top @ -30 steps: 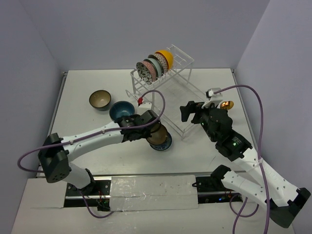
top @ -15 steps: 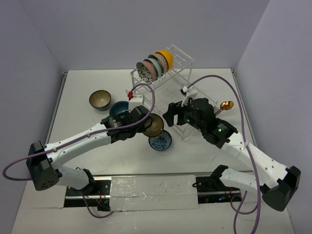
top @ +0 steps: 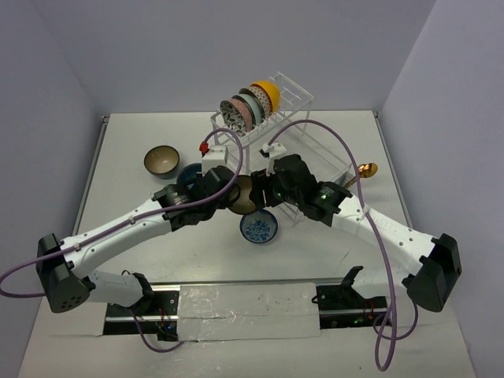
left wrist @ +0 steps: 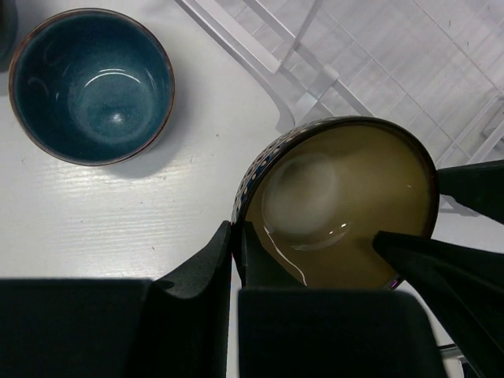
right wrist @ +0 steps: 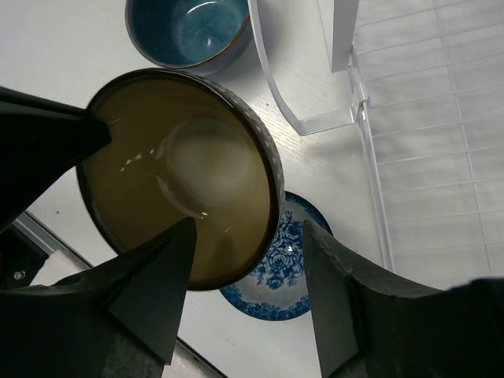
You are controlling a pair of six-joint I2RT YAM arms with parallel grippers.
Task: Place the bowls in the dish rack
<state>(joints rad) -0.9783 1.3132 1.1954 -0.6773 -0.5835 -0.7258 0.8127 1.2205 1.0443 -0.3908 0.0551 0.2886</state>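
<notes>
1. Your left pincer [left wrist: 236, 244] grips one rim of the raised bowl [left wrist: 339, 205]; your right pincer [right wrist: 248, 228] straddles the opposite rim.
2. Beneath both pincers lies a second bowl [right wrist: 287, 264].
3. Left of your left pincer sits a third bowl [left wrist: 87, 83], then a fourth bowl [top: 161, 161].
4. The dish rack [top: 295, 94] stands behind your right pincer.

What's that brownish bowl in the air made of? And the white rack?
Brownish bowl: likely glazed ceramic; glossy tan inside with sharp highlights, patterned outer wall. Dish rack: probably white-coated metal; the table shows between its glossy bars.
</notes>
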